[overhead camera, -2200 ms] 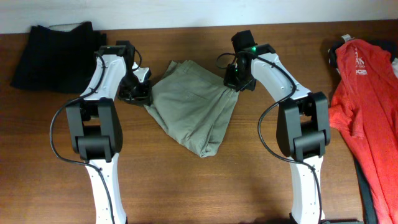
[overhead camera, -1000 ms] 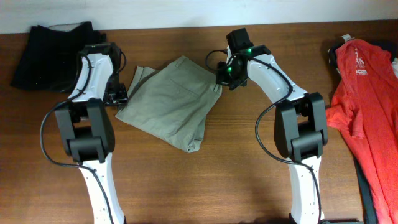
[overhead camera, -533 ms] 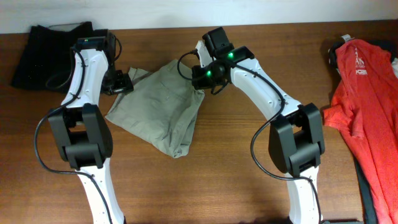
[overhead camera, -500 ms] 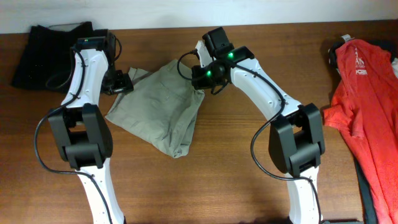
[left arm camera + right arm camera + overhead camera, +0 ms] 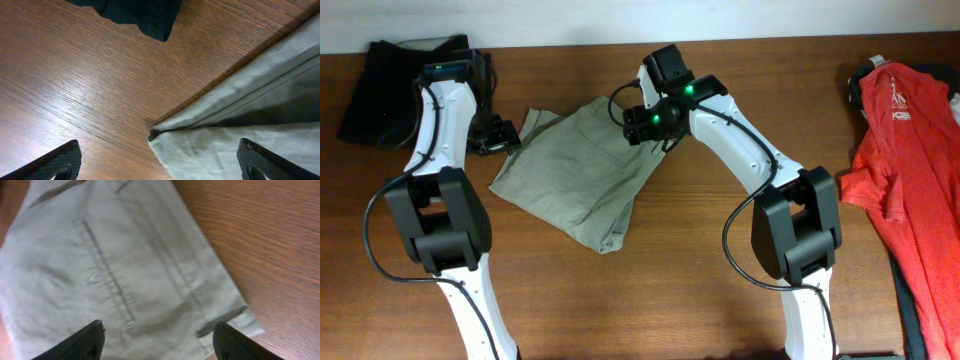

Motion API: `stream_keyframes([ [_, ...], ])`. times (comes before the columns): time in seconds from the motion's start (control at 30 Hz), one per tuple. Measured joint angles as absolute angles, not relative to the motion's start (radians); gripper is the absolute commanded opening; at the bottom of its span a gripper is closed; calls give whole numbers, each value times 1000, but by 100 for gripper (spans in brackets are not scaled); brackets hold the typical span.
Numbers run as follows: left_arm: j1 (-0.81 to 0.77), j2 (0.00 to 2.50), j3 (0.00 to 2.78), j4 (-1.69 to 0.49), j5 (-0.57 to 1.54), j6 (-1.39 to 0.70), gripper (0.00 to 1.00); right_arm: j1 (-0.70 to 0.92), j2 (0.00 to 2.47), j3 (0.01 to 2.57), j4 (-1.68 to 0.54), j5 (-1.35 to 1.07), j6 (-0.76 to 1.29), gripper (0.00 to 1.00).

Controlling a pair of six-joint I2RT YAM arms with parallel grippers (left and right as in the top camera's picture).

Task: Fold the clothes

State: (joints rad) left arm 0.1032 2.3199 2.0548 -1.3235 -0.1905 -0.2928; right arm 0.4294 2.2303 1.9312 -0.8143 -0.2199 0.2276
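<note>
A white print is seen near the neck of the red cotton T-shirt at the right edge of the brown wooden table, but its letters are too small and blurred to be read. No other words or numbers can be read

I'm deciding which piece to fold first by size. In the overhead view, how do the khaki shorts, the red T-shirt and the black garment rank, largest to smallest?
1-2. red T-shirt and khaki shorts: about alike in visible area. The shirt runs off the frame, so I won't rank them.
3. black garment: clearly smallest.
</note>
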Motion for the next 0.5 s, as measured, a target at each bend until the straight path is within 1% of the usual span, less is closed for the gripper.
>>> stream_keyframes([
  [0.13,101,2320,2055,-1325,-191,-293,99,422,2230,1931,-820,-103,286,86],
  [0.23,101,2320,2055,-1331,-191,-293,99,398,2230,1931,-771,-62,307,86],
  [0.3,101,2320,2054,-1331,-191,-293,99,363,2236,1931,-783,-50,336,85],
  [0.4,101,2320,2044,-1324,-191,-293,99,312,2278,1931,-796,-73,373,80],
  [0.43,101,2320,2036,-1319,-191,-293,99,305,2288,1930,-799,-85,381,77],
  [0.5,101,2320,2010,-1301,-191,-293,99,303,2304,1929,-800,-111,389,75],
])
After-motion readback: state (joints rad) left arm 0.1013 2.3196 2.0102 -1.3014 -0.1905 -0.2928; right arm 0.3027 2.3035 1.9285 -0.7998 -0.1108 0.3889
